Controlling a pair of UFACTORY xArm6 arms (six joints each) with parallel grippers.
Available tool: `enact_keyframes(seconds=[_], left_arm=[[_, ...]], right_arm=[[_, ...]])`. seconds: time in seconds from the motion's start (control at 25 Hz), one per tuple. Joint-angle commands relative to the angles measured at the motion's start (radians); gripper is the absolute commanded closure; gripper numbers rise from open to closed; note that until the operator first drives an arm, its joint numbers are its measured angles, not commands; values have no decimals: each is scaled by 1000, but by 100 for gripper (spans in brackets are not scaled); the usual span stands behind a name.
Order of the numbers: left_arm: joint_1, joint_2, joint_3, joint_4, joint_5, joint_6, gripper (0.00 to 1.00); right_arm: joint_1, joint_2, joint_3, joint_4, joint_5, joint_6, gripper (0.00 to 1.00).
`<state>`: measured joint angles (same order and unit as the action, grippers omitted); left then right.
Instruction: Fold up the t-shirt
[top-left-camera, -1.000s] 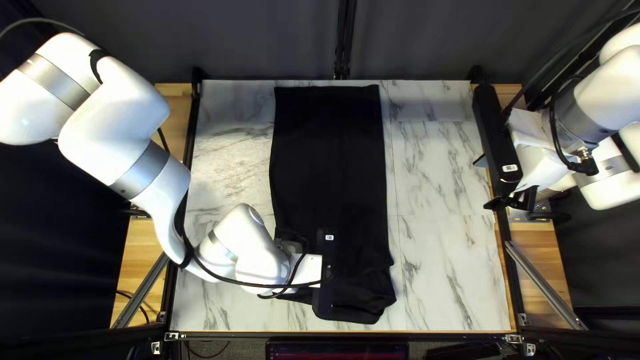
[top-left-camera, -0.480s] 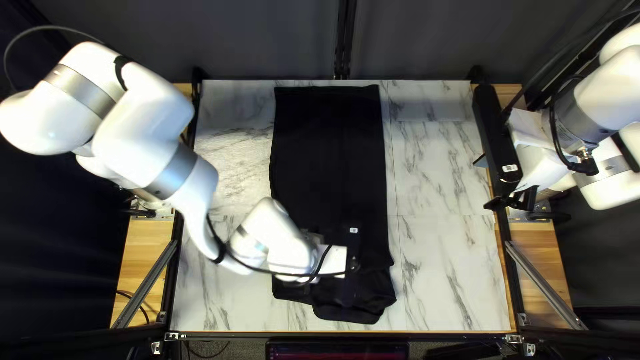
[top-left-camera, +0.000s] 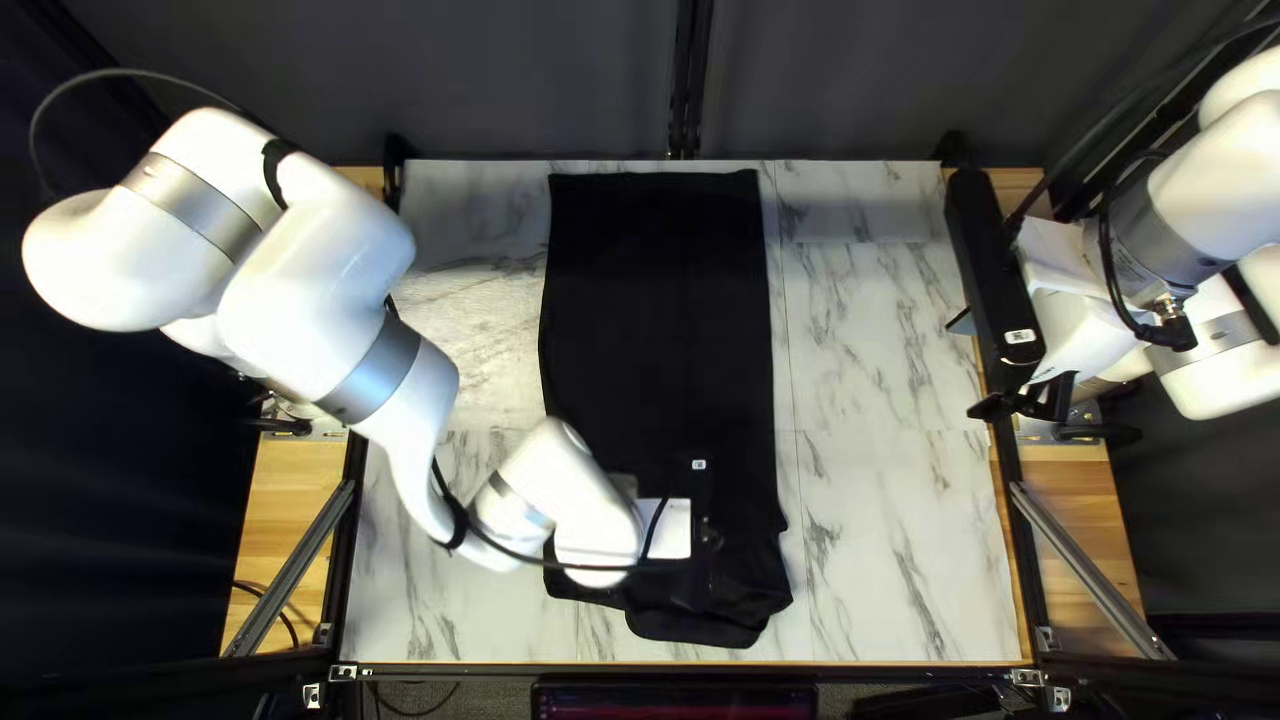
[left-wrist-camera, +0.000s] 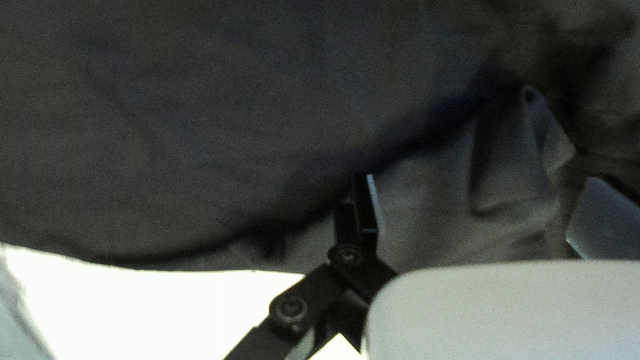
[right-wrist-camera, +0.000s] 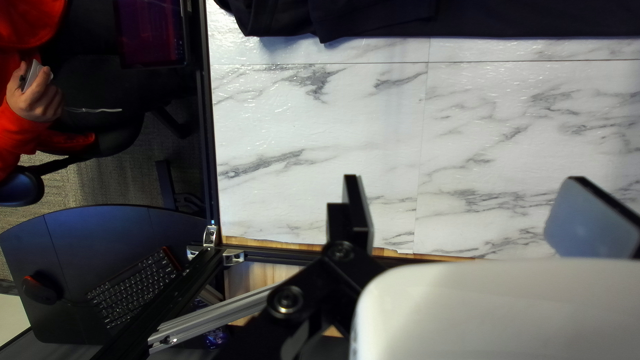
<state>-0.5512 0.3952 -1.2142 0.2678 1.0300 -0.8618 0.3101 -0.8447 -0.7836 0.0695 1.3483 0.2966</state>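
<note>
Top left view shows you the t-shirt (top-left-camera: 656, 307) running from the table's (top-left-camera: 894, 534) far edge toward its near one, left gripper (top-left-camera: 703, 514) over the rumpled near end, right gripper (top-left-camera: 974, 363) by the right edge, both spread wide, gripping nothing.

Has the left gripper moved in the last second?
Yes. In the top left view, the left gripper is nearer the right edge of the table than a second ago.

Black t-shirt (top-left-camera: 654, 307), plain as far as shows; grey-veined white tabletop (top-left-camera: 894, 534); red sleeve (right-wrist-camera: 17, 137)
</note>
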Motion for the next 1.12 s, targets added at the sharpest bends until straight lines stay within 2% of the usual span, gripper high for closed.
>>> enact_keyframes(seconds=[0.04,0.08,0.12,0.16,0.2,0.24,0.48,0.64,0.88,1.12], left_arm=[[-10,44,-52,0,46,-56,17],[-12,50,-61,-2,58,-65,20],[-13,54,-68,-3,68,-71,41],[-13,57,-73,-4,73,-74,66],[-12,62,-78,-5,79,-78,97],[-9,66,-78,-7,82,-82,100],[-4,67,-84,-17,95,-83,100],[-9,27,-74,-10,133,-89,100],[-19,-49,-17,12,149,-116,100],[-67,-167,91,21,192,-203,100]], right_arm=[[0,0,0,0,0,0,0],[0,0,0,0,0,0,0],[0,0,0,0,0,0,0],[0,0,0,0,0,0,0],[0,0,0,0,0,0,0],[0,0,0,0,0,0,0],[0,0,0,0,0,0,0],[0,0,0,0,0,0,0],[0,0,0,0,0,0,0],[0,0,0,0,0,0,0]])
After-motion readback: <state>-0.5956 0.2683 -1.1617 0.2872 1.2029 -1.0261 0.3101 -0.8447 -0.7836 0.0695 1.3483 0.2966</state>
